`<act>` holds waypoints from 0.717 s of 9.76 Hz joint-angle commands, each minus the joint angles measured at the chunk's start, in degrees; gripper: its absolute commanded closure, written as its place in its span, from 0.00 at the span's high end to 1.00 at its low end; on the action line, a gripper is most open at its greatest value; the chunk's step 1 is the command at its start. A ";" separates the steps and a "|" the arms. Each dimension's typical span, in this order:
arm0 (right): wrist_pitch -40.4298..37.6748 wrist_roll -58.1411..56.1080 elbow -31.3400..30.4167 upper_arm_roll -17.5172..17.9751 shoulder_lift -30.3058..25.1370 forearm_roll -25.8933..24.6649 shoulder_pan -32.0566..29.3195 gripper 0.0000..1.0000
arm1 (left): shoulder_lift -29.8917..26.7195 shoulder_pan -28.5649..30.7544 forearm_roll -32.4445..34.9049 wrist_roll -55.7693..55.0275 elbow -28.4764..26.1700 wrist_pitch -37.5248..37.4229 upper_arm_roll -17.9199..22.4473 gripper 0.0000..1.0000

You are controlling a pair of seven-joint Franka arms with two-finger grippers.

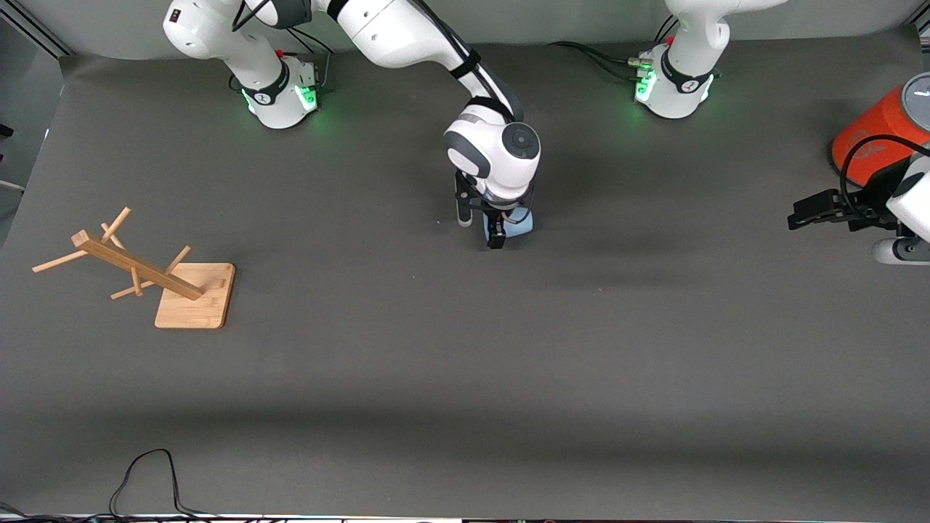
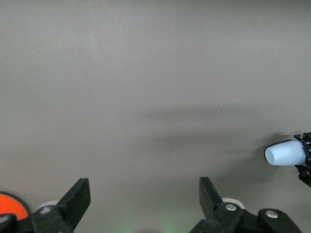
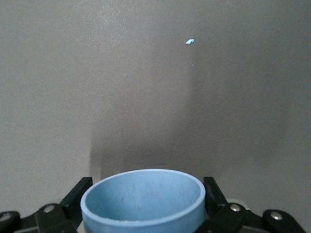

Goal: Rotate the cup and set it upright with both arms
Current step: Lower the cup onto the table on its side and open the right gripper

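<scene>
I see the cup [image 1: 519, 225] as a small, plain, pale-blue tumbler with no handle and tapered sides. It sits near the middle of the table, roughly level between the two arm bases, and is mostly hidden from the front camera by the right arm's wrist. The right gripper [image 1: 496, 236] has its fingers on either side of it. From the left wrist camera the cup [image 2: 285, 153] lies on its side, horizontal, with its open mouth showing. In the right wrist camera I look straight into the round open mouth [image 3: 142, 201], set between the two fingers.

The left gripper [image 1: 814, 211] waits with fingers apart at the left arm's end of the table.
</scene>
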 commanded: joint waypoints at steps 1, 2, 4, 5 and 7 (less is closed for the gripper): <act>-1.87 0.85 1.53 -0.46 -1.36 -0.19 -0.08 1.00 | -1.06 -1.19 -0.07 -1.80 -0.75 -0.10 0.28 1.00; -5.88 0.32 2.75 -0.63 -3.38 -0.28 -0.34 1.00 | -0.98 -1.90 -0.06 -2.76 -0.75 -0.01 0.28 1.00; -15.02 -1.87 6.96 -0.90 -5.94 -0.10 -1.91 1.00 | -0.98 -4.00 0.37 -6.53 -0.75 -0.10 0.28 1.00; -18.46 -4.23 7.24 -0.90 -8.38 0.25 -2.88 1.00 | -0.98 -4.79 1.24 -7.33 -0.75 -0.36 0.28 1.00; -26.71 -11.42 6.98 -0.90 -14.10 0.34 -4.64 1.00 | -0.63 -8.04 1.60 -13.46 -0.84 -0.01 0.28 1.00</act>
